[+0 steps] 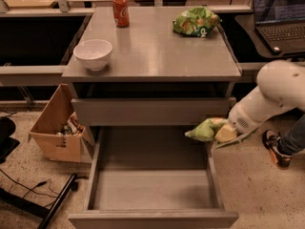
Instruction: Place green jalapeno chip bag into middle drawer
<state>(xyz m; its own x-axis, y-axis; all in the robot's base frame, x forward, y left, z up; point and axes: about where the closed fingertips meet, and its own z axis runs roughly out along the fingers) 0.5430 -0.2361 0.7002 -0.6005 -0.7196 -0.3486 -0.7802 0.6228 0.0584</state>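
Observation:
The green jalapeno chip bag, pale green, hangs in my gripper, which is shut on its right end. The bag is held just above the right rear corner of the middle drawer. That drawer is pulled wide open and shows a deep grey tray with nothing in it. My white arm reaches in from the right side of the cabinet. The bag pokes leftward over the drawer's right wall, below the closed drawer front.
On the cabinet top stand a white bowl, a red can and a puffier bright green bag. A cardboard box sits on the floor at left. A laptop and a person's shoe are at right.

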